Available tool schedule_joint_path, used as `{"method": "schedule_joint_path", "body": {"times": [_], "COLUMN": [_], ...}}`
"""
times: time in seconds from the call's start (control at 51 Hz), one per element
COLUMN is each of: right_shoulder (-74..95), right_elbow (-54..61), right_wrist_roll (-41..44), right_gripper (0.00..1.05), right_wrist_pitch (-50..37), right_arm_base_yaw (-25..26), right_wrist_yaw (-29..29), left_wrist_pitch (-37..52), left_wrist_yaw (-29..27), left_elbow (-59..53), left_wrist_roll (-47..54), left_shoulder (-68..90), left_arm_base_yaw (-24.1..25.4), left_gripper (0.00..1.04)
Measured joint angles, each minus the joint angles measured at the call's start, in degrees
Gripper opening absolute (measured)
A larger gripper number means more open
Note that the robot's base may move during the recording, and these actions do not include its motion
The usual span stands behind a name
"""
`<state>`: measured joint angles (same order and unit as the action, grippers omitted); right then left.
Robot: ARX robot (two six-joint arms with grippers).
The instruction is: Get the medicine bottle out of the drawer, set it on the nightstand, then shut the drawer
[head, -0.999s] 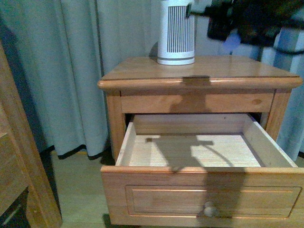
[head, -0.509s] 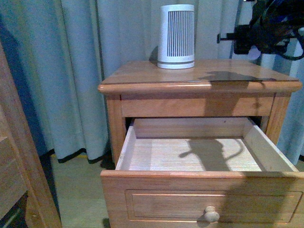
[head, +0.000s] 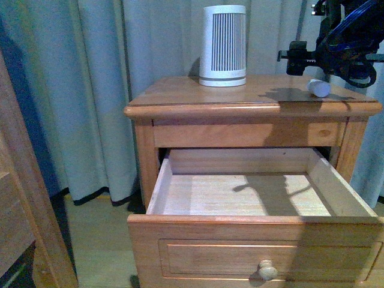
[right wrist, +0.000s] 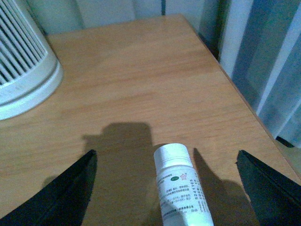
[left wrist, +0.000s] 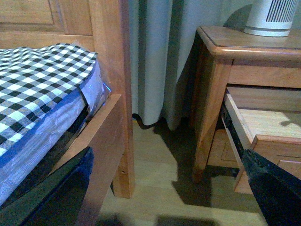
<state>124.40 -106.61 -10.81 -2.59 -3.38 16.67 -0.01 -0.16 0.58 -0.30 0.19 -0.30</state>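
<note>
The medicine bottle, small and white with a white cap, lies on its side on the nightstand top, near the right edge. My right gripper hangs just above it, open. In the right wrist view the bottle lies between the wide-apart fingers of the right gripper and touches neither. The drawer is pulled out and its pale inside shows nothing in it. My left gripper is open and empty, low over the floor between the bed and the nightstand.
A white ribbed tapered device stands at the back of the nightstand top, also seen in the right wrist view. Grey curtains hang behind. A wooden bed post and a checked cover are left of the nightstand.
The right gripper came from over the middle of the top to its right end. The bottle left the gripper and now lies on the top.
</note>
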Motion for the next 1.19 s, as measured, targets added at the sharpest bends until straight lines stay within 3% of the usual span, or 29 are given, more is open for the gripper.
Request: {"method": "schedule_joint_path", "body": {"times": [0.059, 0.215, 0.49, 0.666, 0.921, 1.077, 1.195], "right_shoulder": [-3.65, -19.61, -52.76, -60.67, -40.79, -26.56, -18.8], "right_elbow": [4.44, 20.87, 60.08, 89.48, 95.06, 91.58, 86.75], "right_wrist_roll": [0.2, -0.07, -3.52, -7.26, -5.66, -1.27, 1.88], "right_gripper": [0.99, 0.98, 0.98, 0.98, 0.98, 0.98, 0.98], "right_wrist_pitch": [-2.69, -8.92, -12.94, -19.67, -45.0, -59.45, -65.07], "right_arm_base_yaw": [-0.17, -0.17, 0.55, -5.01, -8.31, -8.02, -7.45], "right_wrist_yaw": [0.28, 0.07, -9.07, -8.11, -5.55, -4.39, -3.8], "left_wrist_pitch": [0.0, 0.0, 0.0, 0.0, 0.0, 0.0, 0.0], "left_wrist_yaw": [0.0, 0.0, 0.0, 0.0, 0.0, 0.0, 0.0], "left_elbow": [0.0, 0.0, 0.0, 0.0, 0.0, 0.0, 0.0], "left_wrist_roll": [0.02, 0.02, 0.0, 0.0, 0.0, 0.0, 0.02], "left_shoulder": [0.0, 0.0, 0.0, 0.0, 0.0, 0.0, 0.0], "left_arm_base_yaw": [0.0, 0.0, 0.0, 0.0, 0.0, 0.0, 0.0], "left_gripper": [0.98, 0.98, 0.98, 0.98, 0.98, 0.98, 0.98]}}
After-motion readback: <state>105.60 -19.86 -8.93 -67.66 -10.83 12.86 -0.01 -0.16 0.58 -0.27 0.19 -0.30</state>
